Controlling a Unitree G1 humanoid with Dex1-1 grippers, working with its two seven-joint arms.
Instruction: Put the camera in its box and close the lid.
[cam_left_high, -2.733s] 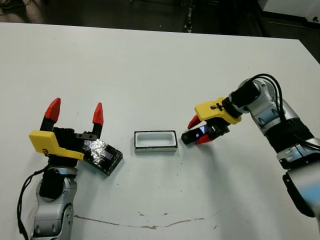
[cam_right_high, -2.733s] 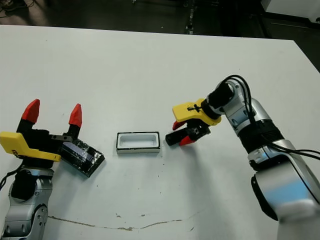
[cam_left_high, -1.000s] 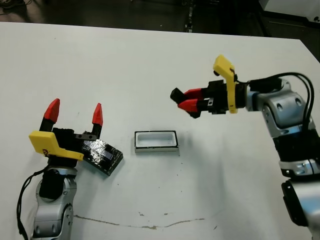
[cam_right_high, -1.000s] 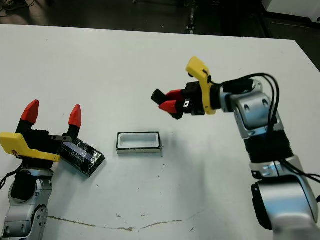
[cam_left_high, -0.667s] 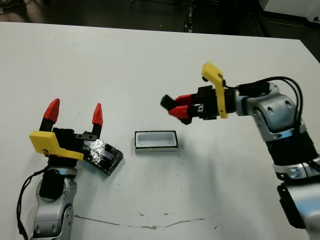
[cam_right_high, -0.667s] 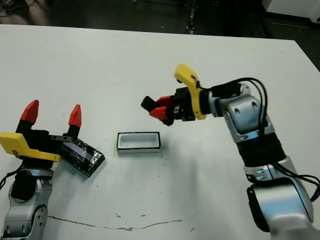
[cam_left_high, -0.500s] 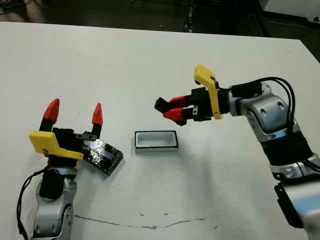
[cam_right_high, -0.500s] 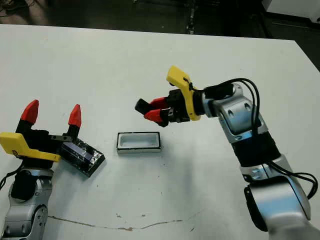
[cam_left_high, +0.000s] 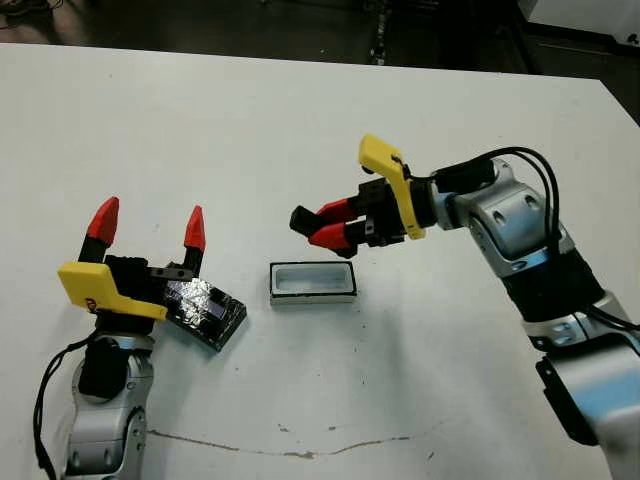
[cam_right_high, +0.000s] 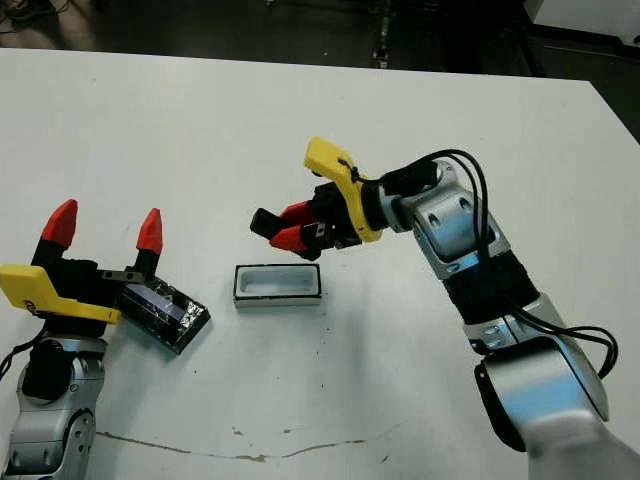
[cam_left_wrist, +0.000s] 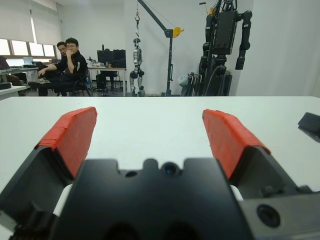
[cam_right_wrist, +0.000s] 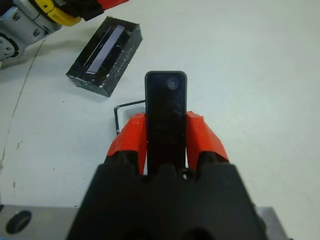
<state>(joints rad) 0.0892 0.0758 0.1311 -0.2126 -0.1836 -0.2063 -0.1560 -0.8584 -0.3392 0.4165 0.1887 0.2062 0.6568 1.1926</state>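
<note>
My right gripper (cam_left_high: 322, 226) is shut on the camera (cam_right_wrist: 165, 107), a narrow black bar sticking out past the red fingers. It hovers above and slightly behind the box (cam_left_high: 311, 282), a small white-lined tray with a dark rim at the table's middle. The black speckled lid (cam_left_high: 205, 311) lies tilted on the table left of the box. My left gripper (cam_left_high: 148, 228) stands open just beside the lid, fingers pointing forward, holding nothing. In the right wrist view the lid (cam_right_wrist: 106, 55) lies beyond the camera's tip and a corner of the box (cam_right_wrist: 120, 114) peeks out beside a finger.
A thin dark crack line (cam_left_high: 290, 445) runs across the table near its front edge. People (cam_left_wrist: 67, 60) sit far beyond the table, with robot frames and a hoist (cam_left_wrist: 220, 42) behind them.
My right gripper, still holding the camera, has swung left and up from the table's right side to just over the box. The left arm and lid have not moved.
</note>
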